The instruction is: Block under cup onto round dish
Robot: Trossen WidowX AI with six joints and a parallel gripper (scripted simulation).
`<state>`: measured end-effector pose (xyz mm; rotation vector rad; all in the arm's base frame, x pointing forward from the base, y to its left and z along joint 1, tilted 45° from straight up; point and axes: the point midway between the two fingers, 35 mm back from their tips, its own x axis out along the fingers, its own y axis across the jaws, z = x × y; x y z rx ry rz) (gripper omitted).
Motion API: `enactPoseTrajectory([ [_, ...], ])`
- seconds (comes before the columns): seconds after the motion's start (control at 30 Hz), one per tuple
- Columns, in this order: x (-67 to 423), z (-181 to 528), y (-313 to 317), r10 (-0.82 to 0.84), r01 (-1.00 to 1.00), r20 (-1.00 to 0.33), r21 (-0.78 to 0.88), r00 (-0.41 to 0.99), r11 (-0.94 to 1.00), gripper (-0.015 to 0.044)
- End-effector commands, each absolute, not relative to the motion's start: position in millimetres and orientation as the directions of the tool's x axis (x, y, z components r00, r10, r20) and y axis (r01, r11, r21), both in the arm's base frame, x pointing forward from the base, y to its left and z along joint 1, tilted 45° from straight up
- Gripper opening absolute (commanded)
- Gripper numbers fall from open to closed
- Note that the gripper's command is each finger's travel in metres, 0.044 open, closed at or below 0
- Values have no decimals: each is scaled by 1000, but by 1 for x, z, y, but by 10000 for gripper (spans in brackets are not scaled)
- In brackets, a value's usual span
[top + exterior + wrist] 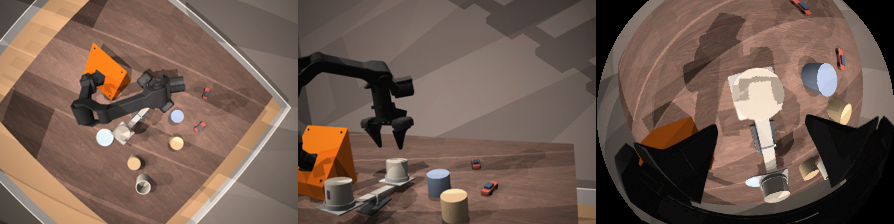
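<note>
The balance has a grey beam [378, 191] [765, 139] with a square plate at each end. The far cup [396, 169] [757, 96], beige and upside down, stands on the far plate. In the top view my arm hides it. The near cup [122, 133] [339, 192] [774, 188] stands on the near plate and has a small purple mark on its side. My gripper [156, 93] [389, 147] [762, 124] is open and empty. It hangs straight above the far cup with a clear gap. The round pale-blue dish [104, 137] [753, 181] lies flat beside the near cup. No block shows.
An orange wedge [107, 71] [325, 150] stands at the arm's base. A blue cylinder [177, 116] [438, 182] [821, 78] and a tan one [176, 143] [454, 204] stand right of the balance. Another tan cylinder [134, 162], a hollow cup [143, 184] and two red toy cars [206, 93] [200, 126] lie farther out.
</note>
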<state>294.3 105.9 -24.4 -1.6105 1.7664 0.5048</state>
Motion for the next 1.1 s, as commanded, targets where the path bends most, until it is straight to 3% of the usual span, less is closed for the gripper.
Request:
enactPoseTrajectory([
  [0.0,303,-42,101,-694,-993,-718,-36,-52,111,440],
  [1.07,302,-74,71,-694,-994,-718,-31,-53,109,440],
])
